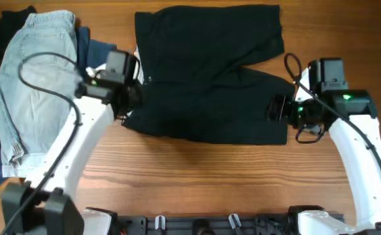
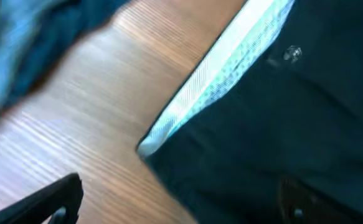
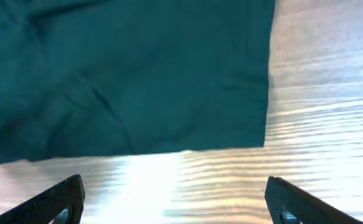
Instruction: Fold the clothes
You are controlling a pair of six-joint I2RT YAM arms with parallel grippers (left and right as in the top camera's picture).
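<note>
shorts (image 1: 210, 72) lie spread flat mid-bench, black, waist toward your left arm and leg ends toward your right. a denim pile (image 1: 33, 78) waits at the far left, well apart from this job.

left pincer (image 2: 175, 202) is spread wide and holds nothing. one finger is over bare bench (image 2: 75, 143), the other over dark cloth, straddling the waistband (image 2: 218, 81) with its pale lining showing. that view is blurred, so i can't tell whether the tips touch the fabric.

right pincer (image 3: 175, 199) gapes just as wide, empty, hanging over wood just beside the hem corner (image 3: 265, 140).

looks like you're setting up the grab for a fold. my advice: get one finger under the edge and one on top at both ends, and pinch every layer at the waistband, not just the lining. take the right side close to that corner so the hem doesn't droop. lift both ends evenly and carry them together, or the cloth will skew and wrinkle.

writing? none to read. a small button (image 2: 291, 53) sits near the waistband, but no brand or tag shows.
</note>
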